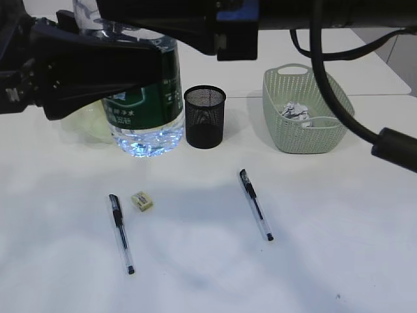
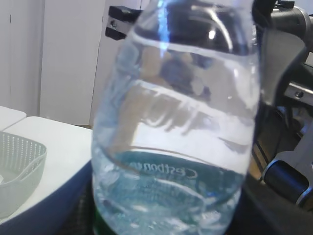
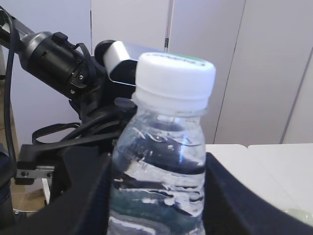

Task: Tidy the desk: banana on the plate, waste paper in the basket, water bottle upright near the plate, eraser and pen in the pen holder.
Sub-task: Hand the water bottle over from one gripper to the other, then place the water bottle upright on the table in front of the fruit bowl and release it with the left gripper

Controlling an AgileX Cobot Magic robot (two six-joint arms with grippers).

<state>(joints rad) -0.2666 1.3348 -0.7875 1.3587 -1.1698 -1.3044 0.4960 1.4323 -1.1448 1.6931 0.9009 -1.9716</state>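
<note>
Bench note, bottle step

- The water bottle (image 1: 146, 124) was held upright at the upper left of the exterior view, base well above the table, just left of the pen holder (image 1: 204, 117). A pale green patch behind it, at the far left, is probably the plate (image 1: 85, 127). If so, you had still to set the bottle down near it. Banana: not made out.
- The right gripper (image 3: 156, 196) reached across and held the bottle high. In the right wrist view its dark fingers (image 3: 88, 196) pressed on both sides below the white cap, about half open around the body. Likely reason: a high hold keeps a tall, water-heavy bottle from tipping.
- The left gripper (image 2: 171, 218) sat close at the bottle's lower body, which filled the left wrist view. Whether its jaws touched the bottle, I cannot tell.
- Waste paper (image 1: 296, 111) lay inside the basket (image 1: 303, 140), upper right: done, I judge.
- The eraser (image 1: 142, 201), left pen (image 1: 121, 233) and right pen (image 1: 255, 205) lay flat on the table, lower centre, not yet in the holder
- Risk: letting go unevenly could rock the bottle
</note>
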